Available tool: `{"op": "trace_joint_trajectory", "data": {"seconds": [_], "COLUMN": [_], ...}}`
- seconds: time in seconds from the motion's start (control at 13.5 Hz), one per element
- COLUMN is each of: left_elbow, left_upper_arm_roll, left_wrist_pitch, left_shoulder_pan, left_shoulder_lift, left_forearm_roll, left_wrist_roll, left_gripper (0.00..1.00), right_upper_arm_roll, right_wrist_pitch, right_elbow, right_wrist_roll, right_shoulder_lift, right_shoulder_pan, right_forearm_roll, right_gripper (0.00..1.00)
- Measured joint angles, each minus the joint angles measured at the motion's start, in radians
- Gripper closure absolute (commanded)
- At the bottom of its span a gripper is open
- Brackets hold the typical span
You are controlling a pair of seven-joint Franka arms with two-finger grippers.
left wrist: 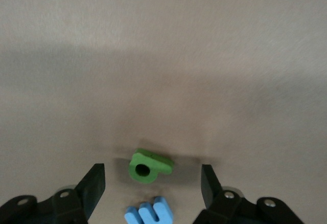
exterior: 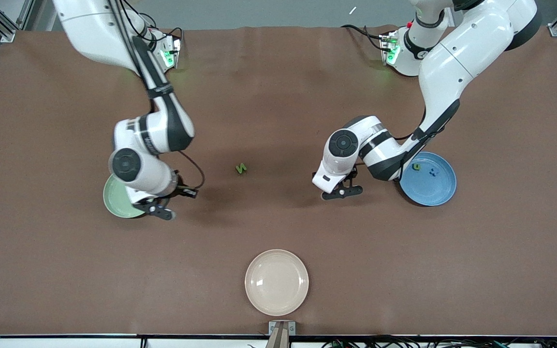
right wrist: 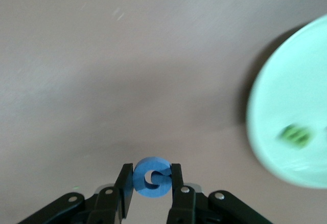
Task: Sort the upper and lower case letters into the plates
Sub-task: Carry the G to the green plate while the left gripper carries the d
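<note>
My right gripper point(exterior: 160, 209) is shut on the blue G point(right wrist: 152, 178) and holds it above the table, beside the pale green plate point(exterior: 112, 199). That plate also shows in the right wrist view point(right wrist: 294, 96) with a blurred green letter point(right wrist: 296, 135) in it. My left gripper point(left wrist: 153, 171) is open low over the table point(exterior: 341, 192), near the blue plate point(exterior: 435, 191). Between its fingers lie the green q point(left wrist: 149, 165) and a blue letter point(left wrist: 149, 214). The green N point(exterior: 241, 168) lies on the table between the arms. The blue plate holds a green letter point(exterior: 417, 166) and the blue x point(exterior: 433, 171).
A cream-white plate point(exterior: 276, 282) sits near the table's front edge, nearer to the front camera than the green N. The brown table mat point(exterior: 278, 96) spreads wide around both arms.
</note>
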Motion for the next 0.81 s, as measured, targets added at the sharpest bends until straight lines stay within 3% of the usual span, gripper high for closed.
{"op": "trace_joint_trajectory", "data": {"seconds": [0.37,0.81], "left_elbow": [-0.025,-0.029], "left_upper_arm_roll": [0.000,0.000], "left_wrist_pitch": [0.044,0.087], "left_shoulder_pan": [0.015,0.026], "left_shoulder_lift": [-0.002,-0.002], "left_forearm_roll": [0.000,0.000], "left_wrist_roll": [0.002,0.003], "left_gripper": [0.34,0.55], "right_upper_arm_roll": [-0.004,-0.003], "right_wrist_pitch": [0.001,0.070], "right_elbow": [-0.057,-0.095], "right_wrist_roll": [-0.291,-0.337], "right_shoulder_lift": [-0.018,-0.012], "right_shoulder_pan": [-0.183,-0.247], "right_forearm_roll": [-0.002,-0.077], "right_gripper": [1.00,1.00]}}
